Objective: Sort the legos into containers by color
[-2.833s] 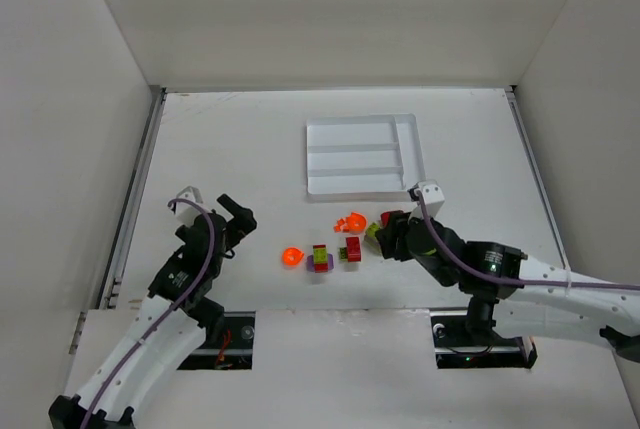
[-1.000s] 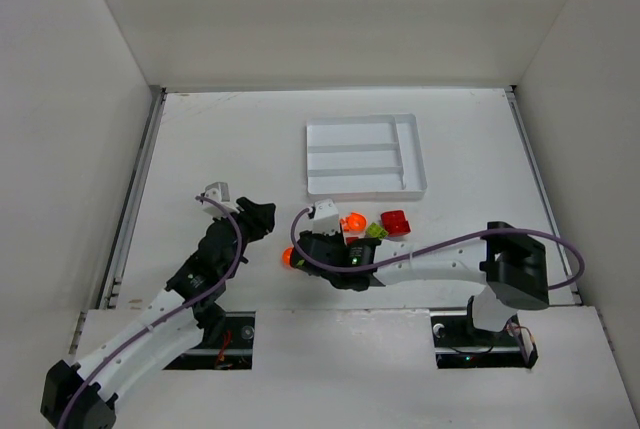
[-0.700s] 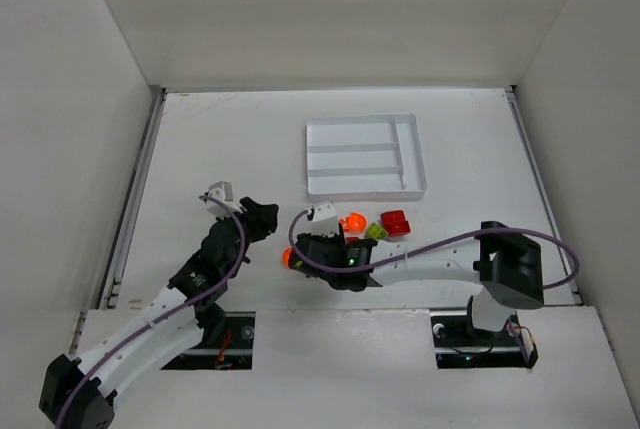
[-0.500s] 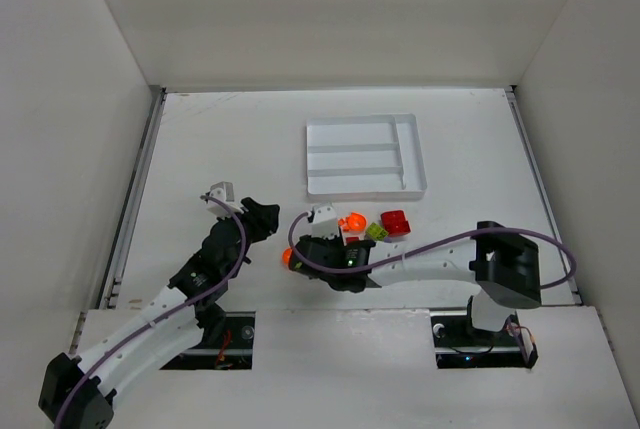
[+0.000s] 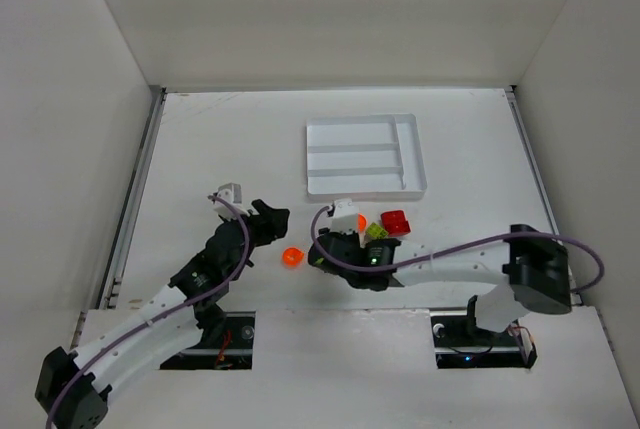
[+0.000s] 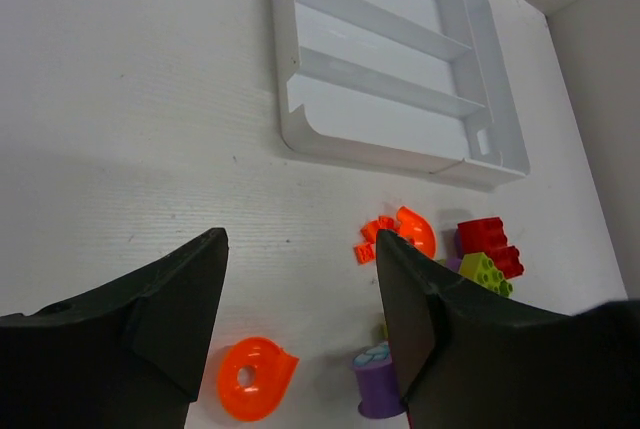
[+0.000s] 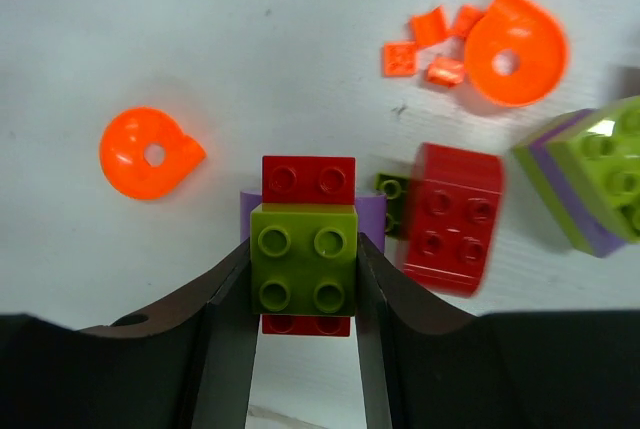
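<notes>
Far side of the table [image 5: 220, 139]: a white tray [image 5: 355, 135] with three long slots and one narrow slot across their ends; the legos lie on the table in front of it.
Right gripper [image 7: 303, 274]: low over the pile, fingers clamped on the sides of a lime green brick [image 7: 303, 267].
Left gripper [image 6: 300, 249]: jaws spread, grasping nothing, near the pile.
Stack: the lime green brick sits on a red brick [image 7: 308, 179], with purple beneath.
Loose pieces: an orange round piece [image 5: 292, 257] lies between the two grippers; an orange ring [image 7: 515, 46] lies beside small orange bits.
</notes>
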Controlling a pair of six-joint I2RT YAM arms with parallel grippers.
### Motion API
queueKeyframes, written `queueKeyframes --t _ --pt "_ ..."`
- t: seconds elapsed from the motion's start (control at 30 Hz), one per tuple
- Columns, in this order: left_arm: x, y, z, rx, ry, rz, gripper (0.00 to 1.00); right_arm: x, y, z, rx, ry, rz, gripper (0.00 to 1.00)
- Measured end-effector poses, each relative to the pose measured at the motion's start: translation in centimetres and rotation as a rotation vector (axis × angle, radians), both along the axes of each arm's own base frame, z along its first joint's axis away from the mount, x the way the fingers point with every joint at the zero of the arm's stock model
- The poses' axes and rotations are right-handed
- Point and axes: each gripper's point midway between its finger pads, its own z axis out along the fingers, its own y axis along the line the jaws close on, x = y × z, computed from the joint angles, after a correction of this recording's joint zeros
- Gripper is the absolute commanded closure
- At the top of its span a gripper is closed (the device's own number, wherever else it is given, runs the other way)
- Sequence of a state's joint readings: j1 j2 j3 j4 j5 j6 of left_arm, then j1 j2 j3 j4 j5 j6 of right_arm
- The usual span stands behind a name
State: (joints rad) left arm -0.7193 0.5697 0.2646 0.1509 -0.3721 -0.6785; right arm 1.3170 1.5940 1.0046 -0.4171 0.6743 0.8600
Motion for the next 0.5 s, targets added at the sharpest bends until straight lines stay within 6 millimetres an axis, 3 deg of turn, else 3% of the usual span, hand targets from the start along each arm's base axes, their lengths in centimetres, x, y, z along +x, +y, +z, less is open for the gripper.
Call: queueKeyframes --t 0.07,0.17,0.33,0.4,0.5 --pt "-0.4 -0.8 0.5 -0.007 0.002 -0.033 0.29 0.7 -1.0 2.1 0.068 -0.029 -0.024 0.81" --pt "-1.4 -2.4 2.2 -0.05 -0.03 -0.104 0.26 2.4 -2.8 5.8 0.224 -0.083 -0.071 0.81" --pt "-3.8 -4.9 7.1 -0.139 -0.195 -0.263 0.25 5.6 -5.7 9.9 0.463 -0.1 -0.128 0.81" --pt "-4.8 -5.9 9.0 -0.157 -0.272 -0.333 0.25 6.2 -6.0 11.0 0.529 -0.085 -0.118 0.81" --pt "-6.5 -7.5 10.1 -0.146 -0.351 -0.437 0.25 6.3 -5.4 12.4 0.63 -0.033 -0.064 0.81"
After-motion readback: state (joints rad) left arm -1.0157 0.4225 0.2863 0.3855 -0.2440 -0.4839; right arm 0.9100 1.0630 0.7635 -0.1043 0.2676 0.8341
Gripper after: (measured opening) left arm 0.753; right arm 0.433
